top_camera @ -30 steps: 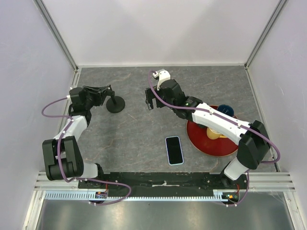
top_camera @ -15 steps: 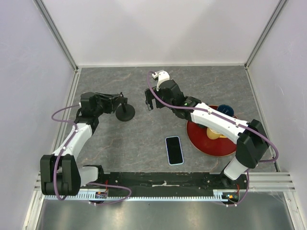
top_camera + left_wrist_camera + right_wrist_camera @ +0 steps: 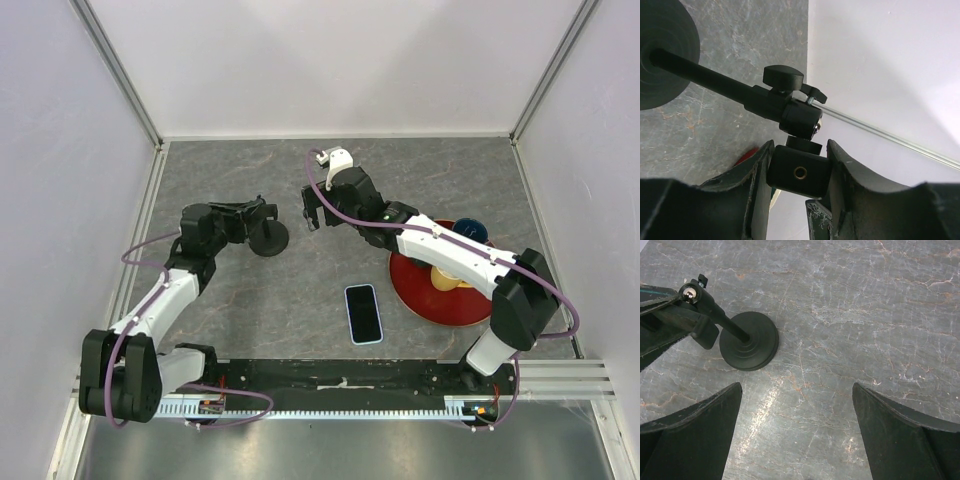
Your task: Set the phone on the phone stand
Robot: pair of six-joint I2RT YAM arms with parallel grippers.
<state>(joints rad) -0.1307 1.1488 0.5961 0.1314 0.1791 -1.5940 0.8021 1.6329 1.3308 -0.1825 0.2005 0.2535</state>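
phone (image 3: 364,313): screen-up, flat, near front | phone stand (image 3: 268,238): black, disc base, farther back, leftward

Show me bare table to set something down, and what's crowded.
Bare: the back strip of the table, and the near-left stretch between the left arm and the phone. Crowded: the right side, with the red plate and right arm.

The phone (image 3: 364,313) lies flat on the surface (image 3: 300,300), toward 6 o'clock. The stand (image 3: 268,240) is at 11 o'clock from it, its top clasped by the left tool (image 3: 262,211). The right tool (image 3: 312,213) hangs at the stand's 2 o'clock, apart from it. A plate (image 3: 420,300) lies at the phone's 2 o'clock.
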